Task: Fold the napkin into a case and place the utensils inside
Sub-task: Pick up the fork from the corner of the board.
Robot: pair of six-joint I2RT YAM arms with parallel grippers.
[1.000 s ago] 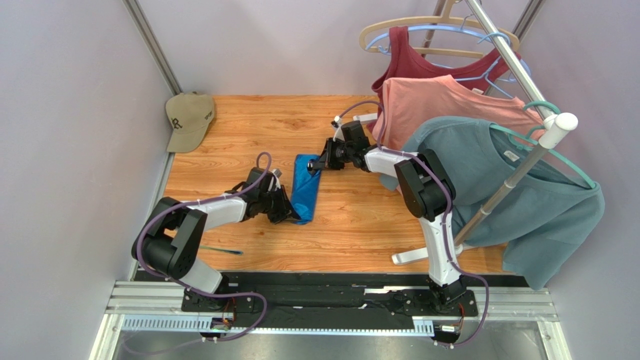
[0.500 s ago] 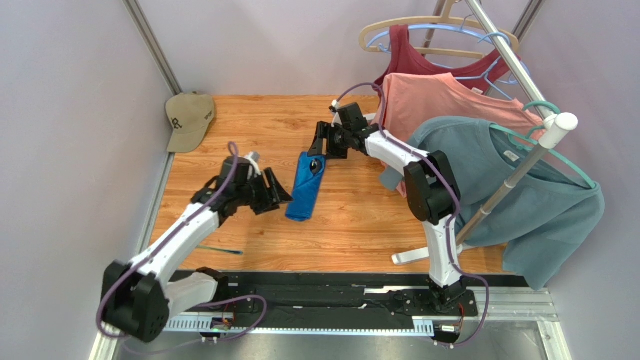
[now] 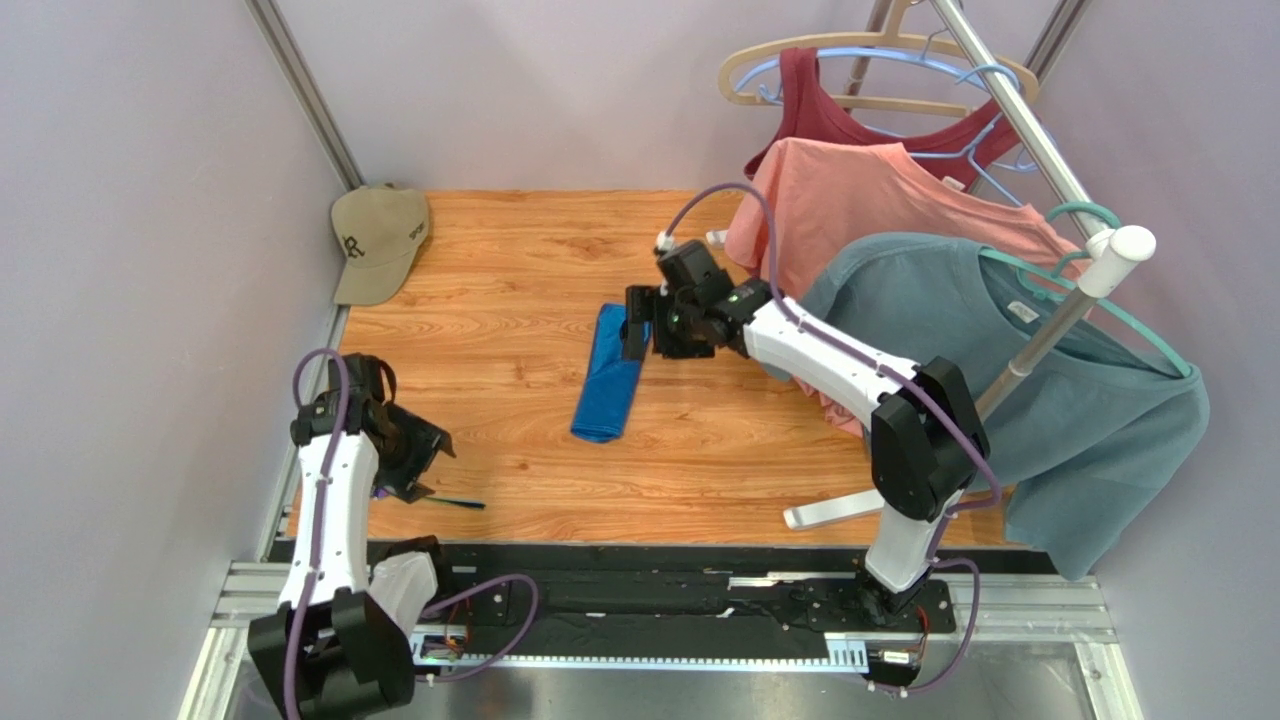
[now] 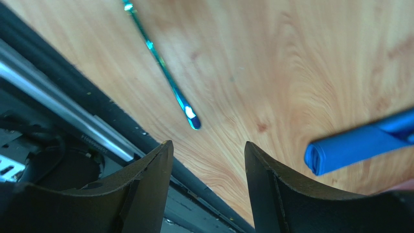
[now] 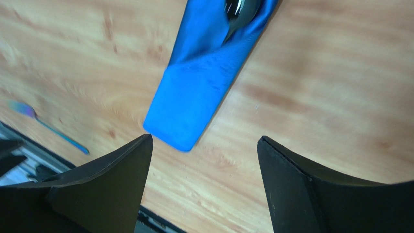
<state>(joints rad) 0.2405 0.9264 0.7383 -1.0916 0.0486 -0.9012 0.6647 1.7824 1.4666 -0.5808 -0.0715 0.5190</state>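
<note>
The folded blue case lies long and narrow mid-table, a dark spoon bowl showing at its 12 o'clock end, where the right pincer hovers wide open and empty, while the left pincer, less wide and also empty, hangs at 8 o'clock above a thin teal utensil.

We are looking down from the top camera, above and behind the arm bases, over the whole table. We are looking from each wrist, near the wood, between its fingers; all three views are sharing the blue case and one thin utensil.
</note>
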